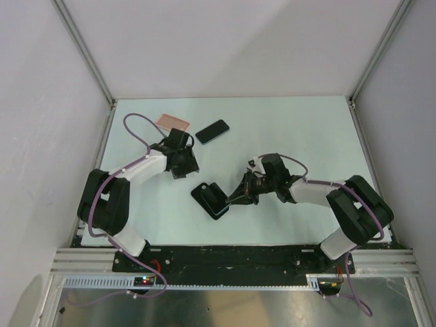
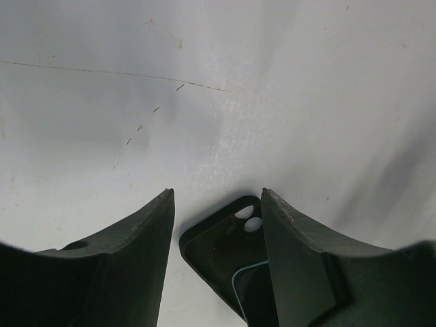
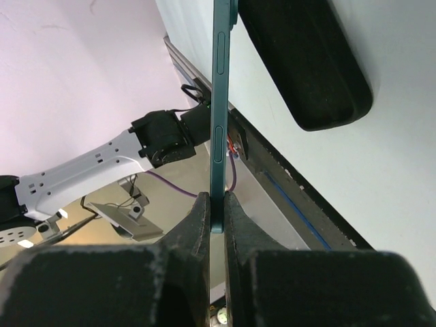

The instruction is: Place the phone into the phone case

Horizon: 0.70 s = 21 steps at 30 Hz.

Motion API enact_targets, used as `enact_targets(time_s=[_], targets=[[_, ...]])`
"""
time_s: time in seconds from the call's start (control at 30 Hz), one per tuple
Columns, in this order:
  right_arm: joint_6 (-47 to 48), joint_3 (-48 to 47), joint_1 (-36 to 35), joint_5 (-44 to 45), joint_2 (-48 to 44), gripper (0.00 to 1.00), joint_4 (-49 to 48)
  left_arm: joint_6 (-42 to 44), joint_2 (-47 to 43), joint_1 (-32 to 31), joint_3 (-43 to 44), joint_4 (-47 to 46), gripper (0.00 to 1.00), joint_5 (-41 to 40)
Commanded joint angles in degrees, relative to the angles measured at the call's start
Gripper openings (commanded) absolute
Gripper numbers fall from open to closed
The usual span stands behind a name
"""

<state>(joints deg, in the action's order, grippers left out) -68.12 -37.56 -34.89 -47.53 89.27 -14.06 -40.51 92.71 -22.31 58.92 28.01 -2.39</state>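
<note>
A salmon-pink phone case [image 1: 172, 122] lies flat at the far left of the table, just beyond my left gripper [image 1: 182, 163]. My left gripper [image 2: 214, 194] is open and empty. A black case [image 2: 218, 252] with a camera cut-out lies between and beyond its fingers. My right gripper [image 3: 216, 197] is shut on the edge of a thin teal phone [image 3: 219, 116]. It holds the phone tilted with its far end in the black case [image 1: 210, 197], which also shows in the right wrist view [image 3: 306, 61]. The teal-rimmed phone corner [image 2: 255, 289] rests inside that case.
A black slab [image 1: 212, 131] lies flat right of the pink case. White walls enclose the table on the left, back and right. A black rail [image 1: 231, 255] runs along the near edge by the arm bases.
</note>
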Motion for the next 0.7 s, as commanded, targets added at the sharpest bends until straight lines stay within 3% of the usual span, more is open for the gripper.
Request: enact_targets(time_s=[0.0, 0.67], targets=[[-2.56, -0.39, -1.37, -3.21, 1.86, 0.0, -7.66, 0.39, 0.44, 0.25, -0.59, -0.55, 0.58, -0.73], [-8.36, 2.78, -2.22, -3.61, 11.62, 0.0, -20.15, 0.26, 0.15, -2.6, -1.37, -0.6, 0.56, -0.04]])
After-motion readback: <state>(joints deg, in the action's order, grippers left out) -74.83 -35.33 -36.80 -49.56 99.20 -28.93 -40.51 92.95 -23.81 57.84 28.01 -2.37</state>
